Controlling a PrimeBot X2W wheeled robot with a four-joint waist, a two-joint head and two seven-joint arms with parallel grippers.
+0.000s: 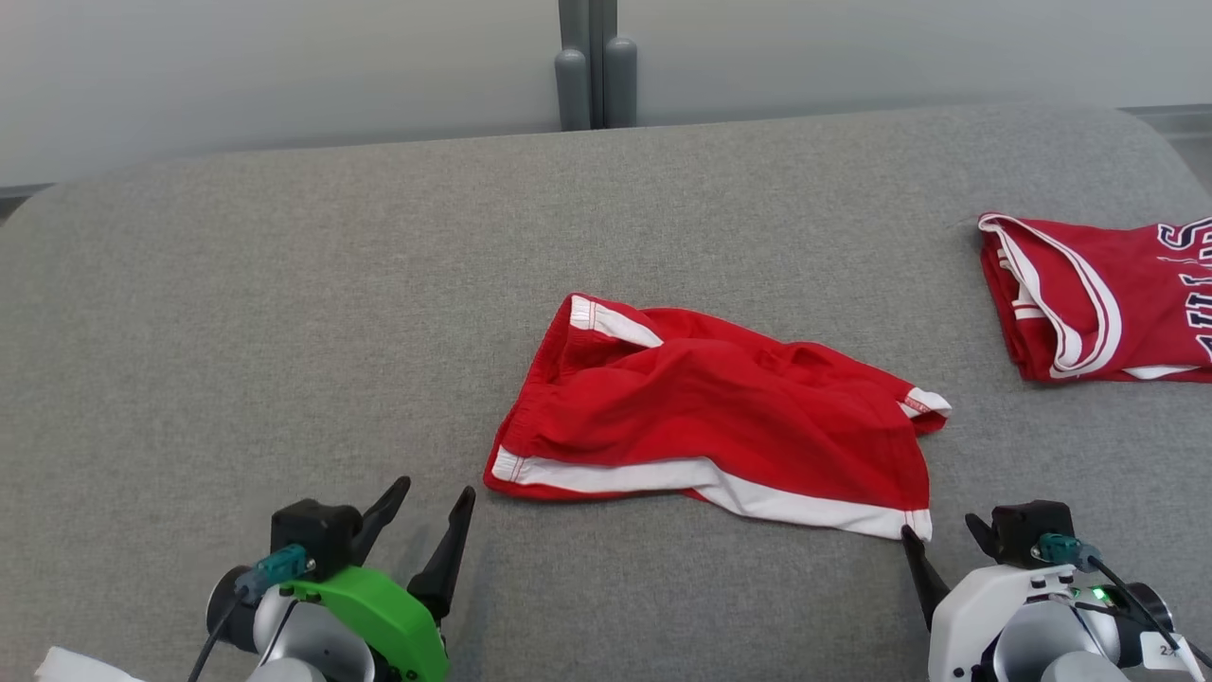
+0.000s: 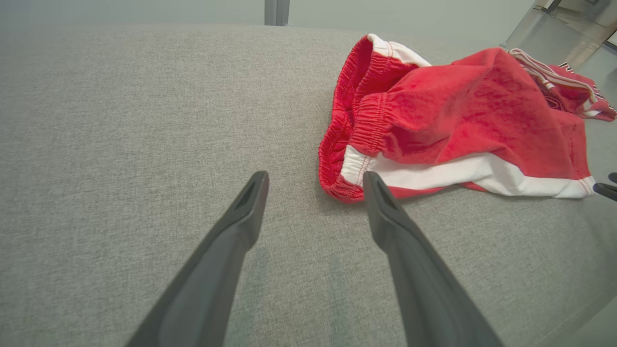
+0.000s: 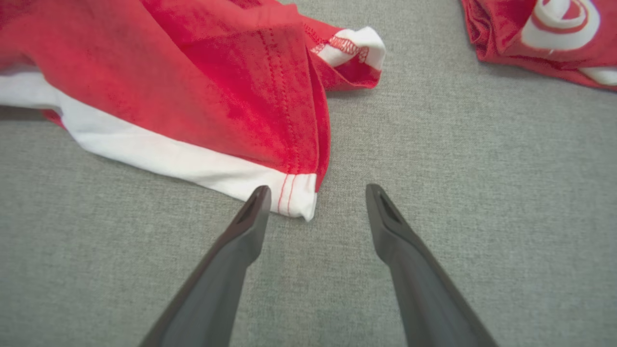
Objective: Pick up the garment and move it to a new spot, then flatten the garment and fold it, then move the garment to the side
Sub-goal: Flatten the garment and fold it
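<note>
While both arms are held low at the near edge of the grey, cloth-covered worktop [image 1: 284, 284], the red shorts [image 1: 720, 417] are seen lying near its middle, crumpled and only partly spread. The elastic waistband is turned toward the robot's left and the leg hems toward its right; a white stripe is carried along the near side.

The left pincer [image 1: 434, 491] is held wide open and empty, just beside the waistband corner; in the left wrist view it [image 2: 314, 177] is pointed at bare cloth, with one fingertip seen against the white end of the stripe on the shorts [image 2: 458, 120].

The right pincer [image 1: 939, 527] is likewise spread apart, with nothing gripped. In the right wrist view it [image 3: 318, 189] is set just beside the white hem corner of the shorts [image 3: 193, 86]; whether the nearer fingertip is touching that hem cannot be told.

A folded red jersey [image 1: 1098, 303], trimmed in white and lettered, is laid well apart from the shorts at the worktop's right edge, and is cut off by the frame; two grey posts [image 1: 597, 76] are seen behind the far edge.
</note>
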